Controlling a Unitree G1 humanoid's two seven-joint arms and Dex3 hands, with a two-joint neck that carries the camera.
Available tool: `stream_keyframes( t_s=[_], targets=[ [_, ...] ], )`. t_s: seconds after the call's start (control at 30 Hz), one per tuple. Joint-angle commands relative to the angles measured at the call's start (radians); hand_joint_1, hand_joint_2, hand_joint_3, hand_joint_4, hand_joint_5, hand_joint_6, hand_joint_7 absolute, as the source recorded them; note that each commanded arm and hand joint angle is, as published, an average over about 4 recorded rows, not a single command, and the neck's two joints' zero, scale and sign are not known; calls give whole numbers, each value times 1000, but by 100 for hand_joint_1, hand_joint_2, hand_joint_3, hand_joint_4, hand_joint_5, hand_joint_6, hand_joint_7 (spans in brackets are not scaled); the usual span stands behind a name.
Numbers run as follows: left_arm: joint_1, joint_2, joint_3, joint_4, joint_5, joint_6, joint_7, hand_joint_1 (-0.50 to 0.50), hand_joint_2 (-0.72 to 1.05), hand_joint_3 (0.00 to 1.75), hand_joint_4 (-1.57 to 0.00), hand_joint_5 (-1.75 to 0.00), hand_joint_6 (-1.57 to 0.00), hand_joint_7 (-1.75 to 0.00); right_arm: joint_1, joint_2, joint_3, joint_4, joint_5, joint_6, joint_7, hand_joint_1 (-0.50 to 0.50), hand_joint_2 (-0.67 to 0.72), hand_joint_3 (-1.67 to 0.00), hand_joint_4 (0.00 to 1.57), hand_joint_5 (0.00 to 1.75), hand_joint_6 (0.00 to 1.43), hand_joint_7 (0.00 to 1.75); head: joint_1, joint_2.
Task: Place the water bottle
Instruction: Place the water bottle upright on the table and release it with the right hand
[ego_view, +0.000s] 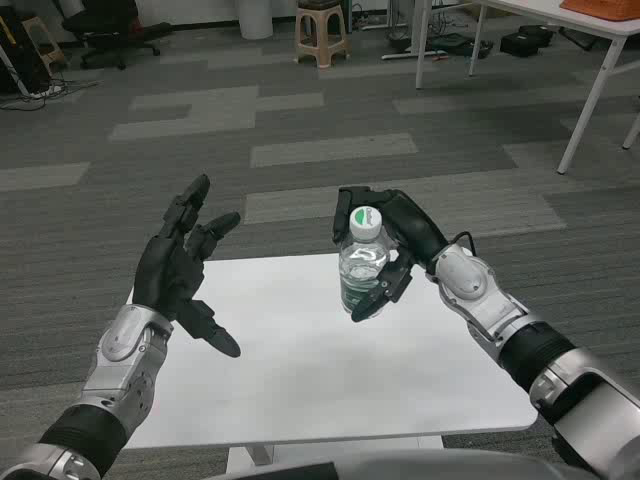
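- The right robot hand (392, 250) grips a clear water bottle (362, 262) over the far part of the white table (330, 380), its dark fingers wrapped around the bottle from the right and behind.
- The water bottle stands upright in that grasp, its white cap with a green mark pointing up; whether its base touches the table cannot be told from the head view.
- The left robot hand (185, 268) is raised over the table's left edge, holding nothing, fingers spread apart and pointing up and to the right, thumb angled down toward the tabletop.
- The two hands are well apart, the bottle between them but close to the right one.
- Grey carpet tiles in lighter and darker bands cover the floor (300, 130) beyond the table.
- At the far end of the room stand a small stool (322, 32), a black office chair (110, 30) and the white legs of another desk (590, 90).
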Motion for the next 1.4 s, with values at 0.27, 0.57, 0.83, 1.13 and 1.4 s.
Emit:
stream_keyframes(
  t_s=[0.27,0.57,0.83,1.13,1.4],
  targets=[
    [6,0,4,2,-11,-4,1,-50,-46,9,0,-82,0,-14,-26,4,-31,-15,17,-18,-10,42,3,-40,137,165,123,168,-2,-11],
    [1,0,5,4,-12,-4,2,-50,-46,9,0,-82,0,-14,-31,6,-35,-1,17,-19,-10,42,4,-40,137,165,123,168,-2,-14],
    [-7,0,5,10,-19,-4,1,-50,-46,9,0,-82,0,-14,-33,12,-76,58,17,-26,-10,42,8,-40,140,165,126,168,0,-11],
    [-18,0,4,24,-26,-4,1,-50,-46,9,0,-82,0,-14,-33,18,-97,109,15,-38,-19,42,9,-40,140,165,128,168,1,-12],
    [-19,1,5,26,-28,-4,1,-50,-46,9,0,-82,0,-14,-33,19,-116,127,15,-41,-19,42,4,-32,140,165,128,168,7,-13]
  ],
)
